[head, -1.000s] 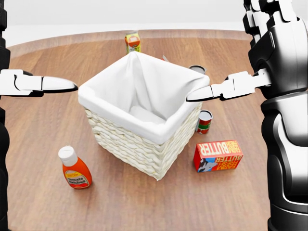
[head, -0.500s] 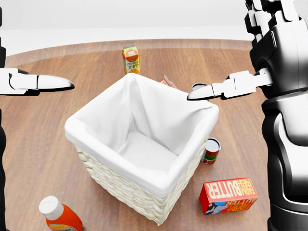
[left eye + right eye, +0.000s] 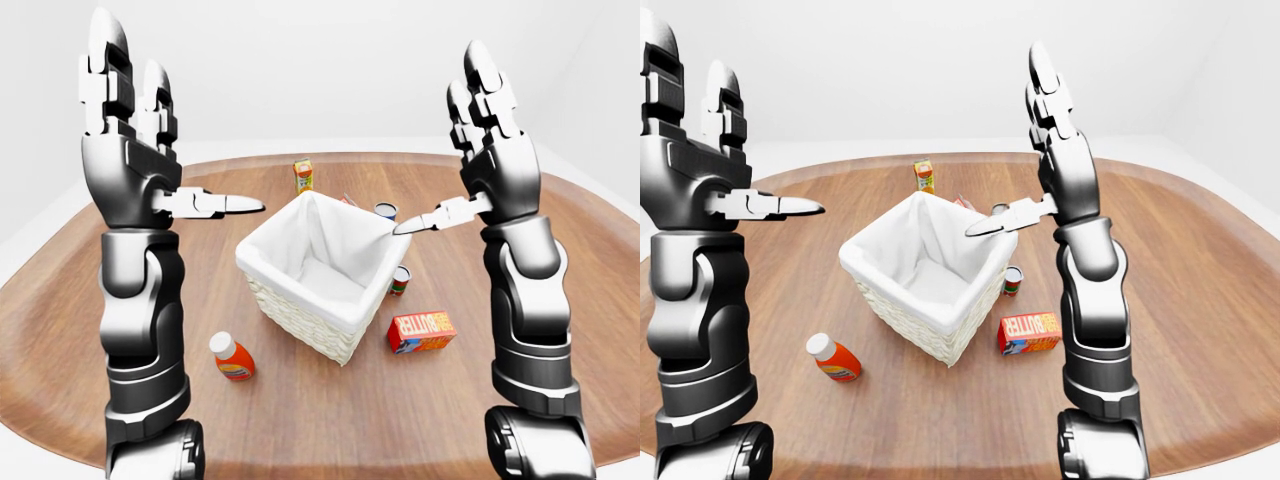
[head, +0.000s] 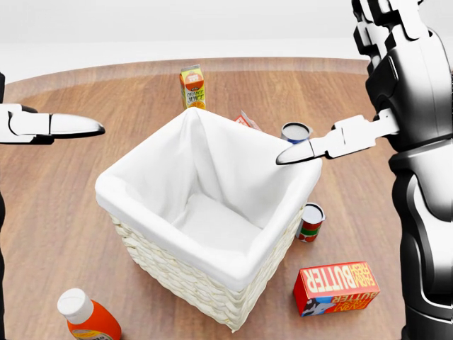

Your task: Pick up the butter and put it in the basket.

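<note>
Since half a second ago the right hand (image 3: 487, 150) is drifting a little lower and toward the right edge of the head view, uncovering the blue-rimmed can (image 4: 295, 132) that its thumb was hiding, while the basket (image 4: 205, 283) and the rest of the table (image 3: 620, 330) are holding their places; a second ago the whole picture was shifting as the camera tipped down and closer. Both hands are standing raised and open, fingers pointing up and thumbs jutting inward, gripping nothing; the left hand (image 3: 128, 120) is hanging well to the left of the basket, probably a neutral waiting pose before any reach. The butter (image 4: 337, 287) is lying flat on the wood well below the right hand, just beside the basket's near right corner and untouched, so the right arm looks the natural one to use. A small red can (image 4: 310, 221) is standing between the butter and the basket wall, close enough to be knocked on the way down. The ketchup bottle (image 3: 231, 357) is lying well below the left hand, and a juice carton (image 4: 192, 86) is standing beyond the basket.
</note>
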`<state>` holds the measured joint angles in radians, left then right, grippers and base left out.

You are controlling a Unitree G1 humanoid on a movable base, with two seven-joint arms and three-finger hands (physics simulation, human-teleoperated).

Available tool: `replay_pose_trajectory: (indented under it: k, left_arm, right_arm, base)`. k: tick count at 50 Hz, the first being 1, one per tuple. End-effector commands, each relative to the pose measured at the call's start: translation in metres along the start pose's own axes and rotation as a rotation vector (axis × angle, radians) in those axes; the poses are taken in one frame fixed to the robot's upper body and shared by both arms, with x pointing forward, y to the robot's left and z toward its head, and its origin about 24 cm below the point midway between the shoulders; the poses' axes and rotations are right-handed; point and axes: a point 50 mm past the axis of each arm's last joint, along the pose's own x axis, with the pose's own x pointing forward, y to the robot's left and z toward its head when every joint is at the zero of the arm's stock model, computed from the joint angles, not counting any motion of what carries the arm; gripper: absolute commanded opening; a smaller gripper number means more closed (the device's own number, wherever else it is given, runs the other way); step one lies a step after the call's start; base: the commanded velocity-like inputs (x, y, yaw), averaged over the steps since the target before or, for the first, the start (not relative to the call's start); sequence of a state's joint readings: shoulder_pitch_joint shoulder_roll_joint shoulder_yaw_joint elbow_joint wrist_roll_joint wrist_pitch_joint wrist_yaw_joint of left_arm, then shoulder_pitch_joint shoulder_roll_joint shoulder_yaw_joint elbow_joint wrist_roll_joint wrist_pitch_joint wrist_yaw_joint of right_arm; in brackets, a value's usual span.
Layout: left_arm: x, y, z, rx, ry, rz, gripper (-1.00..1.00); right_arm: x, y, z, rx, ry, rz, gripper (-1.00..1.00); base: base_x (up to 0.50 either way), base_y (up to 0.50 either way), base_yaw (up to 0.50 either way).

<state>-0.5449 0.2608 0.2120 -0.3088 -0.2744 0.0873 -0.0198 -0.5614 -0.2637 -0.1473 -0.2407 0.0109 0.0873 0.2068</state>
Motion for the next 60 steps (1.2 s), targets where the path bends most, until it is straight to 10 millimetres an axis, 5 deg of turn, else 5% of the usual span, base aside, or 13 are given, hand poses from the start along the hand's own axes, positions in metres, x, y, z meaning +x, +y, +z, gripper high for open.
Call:
replay_pose_trajectory:
  k: [1,27,40,60]
  left_arm:
    - [-0.002,0.003,-0.001,0.000,0.009,0.004,1.00]
    - [-0.004,0.010,-0.004,-0.002,0.026,0.015,1.00]
    - [-0.003,0.014,-0.005,-0.003,0.031,0.024,1.00]
    - [0.000,0.020,-0.004,-0.009,0.031,0.042,1.00]
  right_arm:
    - [-0.008,0.004,0.006,-0.129,0.001,0.138,1.00]
    - [-0.055,0.012,0.011,-0.596,0.190,0.447,1.00]
    - [-0.080,-0.003,0.010,-0.854,0.349,0.391,1.00]
    - [-0.102,-0.006,-0.040,-1.033,0.703,0.399,1.00]
  base:
    - [0.00,0.00,0.00]
    - [0.00,0.00,0.00]
    - [0.00,0.00,0.00]
    - [0.00,0.00,0.00]
